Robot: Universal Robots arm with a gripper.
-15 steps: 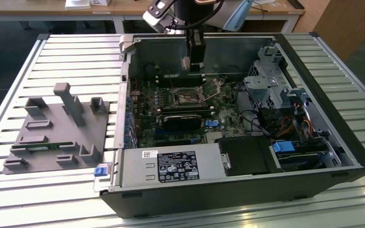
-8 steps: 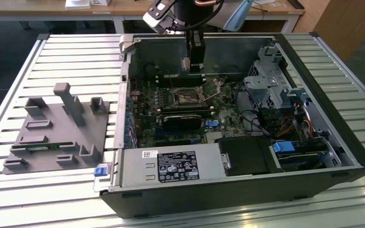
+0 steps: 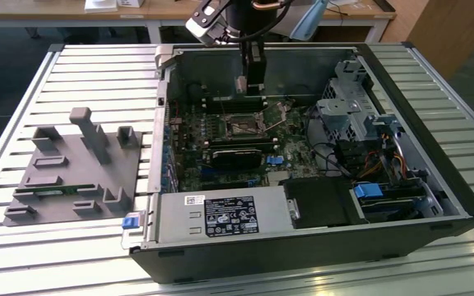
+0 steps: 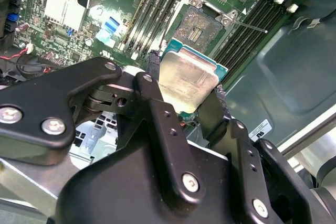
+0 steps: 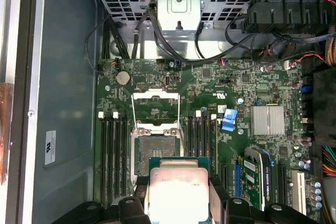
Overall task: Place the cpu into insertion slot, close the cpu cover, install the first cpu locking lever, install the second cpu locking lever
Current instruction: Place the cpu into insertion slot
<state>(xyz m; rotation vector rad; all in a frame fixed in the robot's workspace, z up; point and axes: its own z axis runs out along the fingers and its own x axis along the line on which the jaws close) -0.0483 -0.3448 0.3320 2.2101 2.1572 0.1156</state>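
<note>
While the fingers (image 4: 154, 69) clamp the cpu (image 5: 178, 192) by two opposite edges, you see it hang above the board, roughly over the insertion slot (image 5: 157, 153). The cpu cover (image 5: 155, 109) is, I think, flipped open on the slot's right side in the exterior view.

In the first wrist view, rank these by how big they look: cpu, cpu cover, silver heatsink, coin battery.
1. cpu, though it sits nearest the camera, which inflates it.
2 and 3. cpu cover and silver heatsink look about alike; I won't split them.
4. coin battery, clearly smallest.
</note>
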